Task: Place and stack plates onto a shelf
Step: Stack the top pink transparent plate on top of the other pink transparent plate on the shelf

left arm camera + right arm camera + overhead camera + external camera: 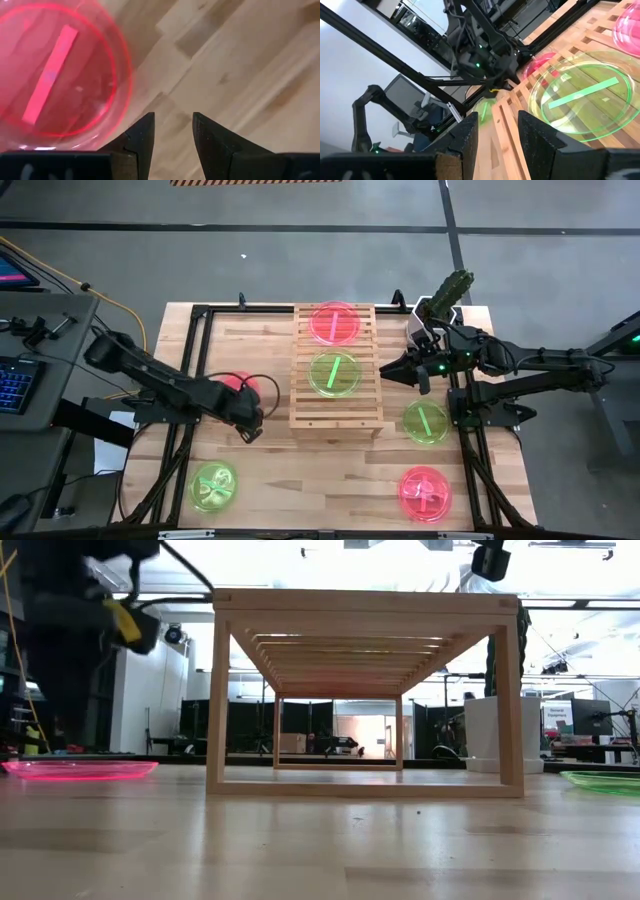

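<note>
Two plates, a pink plate (336, 322) and a green plate (334, 373), are lying on the shelf (300, 416); four are waiting on the table. The left gripper (252, 423), fingers apart and empty, is hovering beside another pink plate (55, 75); the right gripper (397, 369), also parted and empty, is facing the shelf.

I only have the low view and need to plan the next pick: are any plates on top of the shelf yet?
Observer: Two, side by side, not stacked: a pink plate and a green plate on the shelf.
Operator: Is the left gripper holding anything?
Observer: No. The left gripper is open and empty, beside a second pink plate on the table.
Operator: And the right?
Observer: The right gripper is open and empty at the shelf's right edge.
</note>
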`<act>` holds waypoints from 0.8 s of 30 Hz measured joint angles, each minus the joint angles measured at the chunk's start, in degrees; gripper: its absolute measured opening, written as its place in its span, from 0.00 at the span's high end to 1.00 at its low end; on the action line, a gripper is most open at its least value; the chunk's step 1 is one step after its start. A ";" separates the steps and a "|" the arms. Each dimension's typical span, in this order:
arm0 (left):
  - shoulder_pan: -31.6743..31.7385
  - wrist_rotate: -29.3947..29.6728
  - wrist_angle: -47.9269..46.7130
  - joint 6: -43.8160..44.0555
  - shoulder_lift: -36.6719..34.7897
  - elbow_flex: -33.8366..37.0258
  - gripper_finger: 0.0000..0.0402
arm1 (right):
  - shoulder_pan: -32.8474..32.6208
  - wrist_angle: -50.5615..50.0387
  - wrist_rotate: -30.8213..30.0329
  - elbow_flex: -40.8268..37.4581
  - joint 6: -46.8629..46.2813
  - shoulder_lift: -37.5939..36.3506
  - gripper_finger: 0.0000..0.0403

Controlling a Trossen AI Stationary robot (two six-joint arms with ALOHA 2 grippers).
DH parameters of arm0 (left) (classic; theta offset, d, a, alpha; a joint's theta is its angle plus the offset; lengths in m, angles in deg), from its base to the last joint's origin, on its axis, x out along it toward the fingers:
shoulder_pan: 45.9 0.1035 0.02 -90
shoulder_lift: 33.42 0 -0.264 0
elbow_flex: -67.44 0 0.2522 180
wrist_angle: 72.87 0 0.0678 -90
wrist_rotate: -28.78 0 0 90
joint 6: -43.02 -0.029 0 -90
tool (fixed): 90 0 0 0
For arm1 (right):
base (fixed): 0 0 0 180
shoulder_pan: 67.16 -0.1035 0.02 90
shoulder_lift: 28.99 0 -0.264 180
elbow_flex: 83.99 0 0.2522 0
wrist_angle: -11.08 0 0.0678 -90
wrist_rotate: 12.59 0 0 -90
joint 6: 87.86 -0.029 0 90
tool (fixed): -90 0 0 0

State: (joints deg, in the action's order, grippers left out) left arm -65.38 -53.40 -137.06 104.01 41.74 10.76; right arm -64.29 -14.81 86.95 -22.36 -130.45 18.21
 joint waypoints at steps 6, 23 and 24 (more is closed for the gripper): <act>0.87 2.75 -2.69 -1.09 6.73 -1.42 0.70 | 0.00 -0.69 -0.03 0.00 -0.64 0.00 0.70; 1.18 5.00 -4.87 -2.26 17.75 -1.80 0.70 | 0.00 -1.40 -0.02 0.02 -0.96 0.00 0.70; 1.15 5.20 -4.97 -2.27 18.10 -1.82 0.70 | 0.00 -1.48 -0.02 0.02 -0.96 0.00 0.70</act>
State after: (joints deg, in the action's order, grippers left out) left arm -64.22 -48.21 -142.03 101.74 59.84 8.94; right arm -64.29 -16.29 86.93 -22.33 -131.41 18.21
